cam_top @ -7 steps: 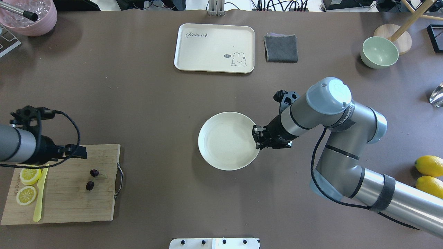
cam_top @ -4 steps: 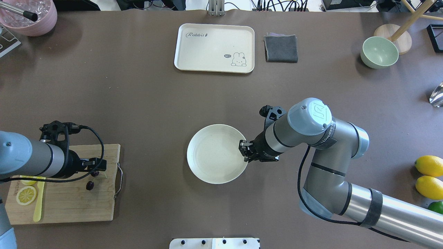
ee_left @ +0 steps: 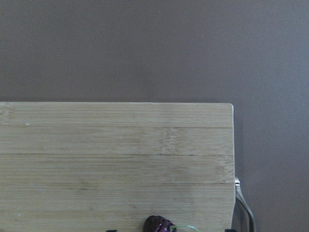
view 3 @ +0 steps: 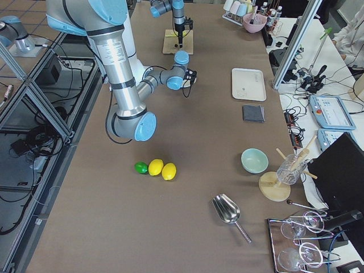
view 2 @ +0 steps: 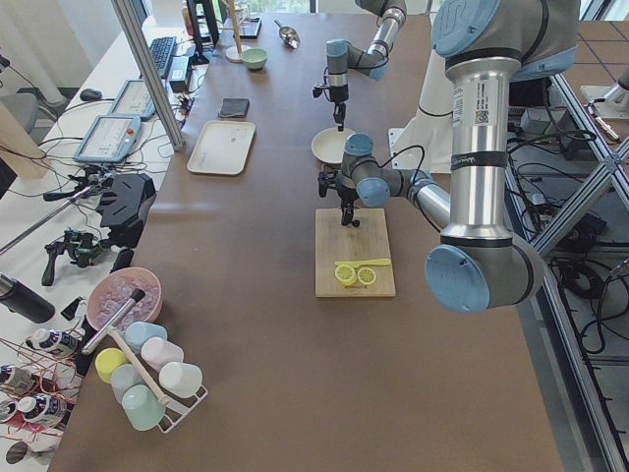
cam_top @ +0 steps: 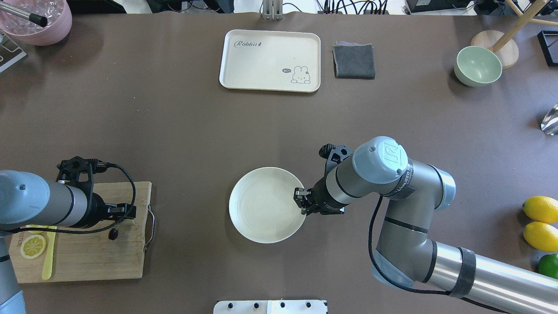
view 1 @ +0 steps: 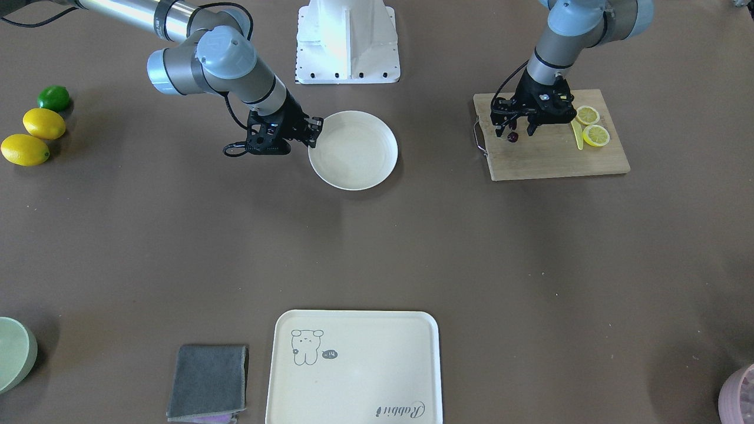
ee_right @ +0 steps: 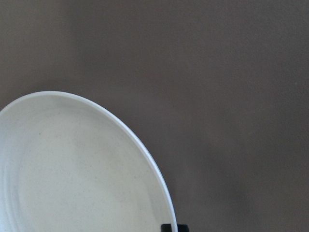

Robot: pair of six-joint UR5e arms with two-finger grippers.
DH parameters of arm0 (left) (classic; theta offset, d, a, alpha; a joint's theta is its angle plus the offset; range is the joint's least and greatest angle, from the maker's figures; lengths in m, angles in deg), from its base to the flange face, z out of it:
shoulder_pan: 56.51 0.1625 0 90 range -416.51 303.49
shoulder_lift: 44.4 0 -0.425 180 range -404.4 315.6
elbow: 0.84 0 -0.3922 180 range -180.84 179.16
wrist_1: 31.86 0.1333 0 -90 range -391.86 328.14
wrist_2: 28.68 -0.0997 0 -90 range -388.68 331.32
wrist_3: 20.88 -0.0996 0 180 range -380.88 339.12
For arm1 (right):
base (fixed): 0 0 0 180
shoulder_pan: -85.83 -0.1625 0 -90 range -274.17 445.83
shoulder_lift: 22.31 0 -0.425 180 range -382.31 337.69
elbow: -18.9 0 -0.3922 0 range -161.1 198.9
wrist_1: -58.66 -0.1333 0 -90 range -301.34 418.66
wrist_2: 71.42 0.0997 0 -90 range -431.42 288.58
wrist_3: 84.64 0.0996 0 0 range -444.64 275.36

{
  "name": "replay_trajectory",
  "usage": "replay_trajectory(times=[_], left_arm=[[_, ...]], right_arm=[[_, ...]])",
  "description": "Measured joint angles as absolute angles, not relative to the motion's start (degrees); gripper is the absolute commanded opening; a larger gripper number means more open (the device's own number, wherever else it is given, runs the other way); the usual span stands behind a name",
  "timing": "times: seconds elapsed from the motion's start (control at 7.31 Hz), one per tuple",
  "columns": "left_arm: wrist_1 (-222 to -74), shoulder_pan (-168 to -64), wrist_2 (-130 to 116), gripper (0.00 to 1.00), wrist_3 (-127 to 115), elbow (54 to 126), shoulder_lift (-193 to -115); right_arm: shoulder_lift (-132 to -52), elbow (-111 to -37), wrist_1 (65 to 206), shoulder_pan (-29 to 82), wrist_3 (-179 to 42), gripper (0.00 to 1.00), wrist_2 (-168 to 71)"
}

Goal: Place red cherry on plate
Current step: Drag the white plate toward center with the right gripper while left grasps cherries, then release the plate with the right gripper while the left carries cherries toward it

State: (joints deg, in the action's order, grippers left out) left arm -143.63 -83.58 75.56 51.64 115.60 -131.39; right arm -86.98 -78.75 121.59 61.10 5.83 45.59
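Red cherry [cam_top: 113,234] lies on the wooden cutting board [cam_top: 87,257], toward its 3 o'clock end, near the metal handle. Overhead shows only one dark fruit; the other is hidden under my left pincer [cam_top: 125,213]. The left wrist cam catches one fruit w/ a bit of pale stem at the bottom edge, between my two fingertips. They stand wide apart, so the left pincer is released, low over the board, nothing gripped.

Lemon slices [cam_top: 33,245] and a yellow knife [cam_top: 48,257] sit at the board's 9 o'clock end.

Plate [cam_top: 261,218] sits on the brown surface [cam_top: 174,131], well apart from the board at its 3 o'clock, w/ no cherry on it. My right pincer [cam_top: 301,203] is clenched on the plate's rim at the plate's 3 o'clock. The right wrist cam shows a fingertip right at the rim.

Further out, at 12 from the plate: cream tray [cam_top: 270,61] w/ a grey cloth [cam_top: 353,61] just beside it. Green bowl [cam_top: 478,66] at approx. 2 o'clock. Two lemons [cam_top: 540,209] and a lime [cam_top: 548,264] at the 3 o'clock edge.
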Motion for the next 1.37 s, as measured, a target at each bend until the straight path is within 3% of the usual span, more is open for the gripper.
replay_trajectory(times=[0.14, 0.27, 0.41, 0.68, 0.96, 1.37], left_arm=[[-143.6, -83.5, 75.5, 0.72, 51.2, 115.2, -131.6], [-143.7, -83.6, 75.5, 0.63, 51.1, 114.9, -131.7], [-143.7, -83.6, 75.5, 0.48, 51.0, 114.6, -131.9], [-143.7, -83.7, 75.5, 0.32, 51.0, 114.4, -131.9], [-143.7, -83.7, 75.5, 0.0, 51.0, 114.2, -131.7], [-143.5, -84.4, 76.0, 0.0, 50.9, 116.5, -132.0]], right_arm=[[-87.0, -78.7, 121.6, 61.3, 5.8, 0.0, 45.6], [-86.9, -78.7, 121.6, 61.3, 5.8, 0.15, 45.6], [-86.9, -78.7, 121.6, 61.4, 5.8, 0.99, 45.5], [-86.9, -79.2, 121.6, 61.3, 5.8, 1.0, 43.6], [-87.8, -81.8, 122.0, 58.2, 5.6, 1.0, 45.0], [-91.0, -83.7, 122.3, 50.0, 4.7, 1.0, 52.4]])
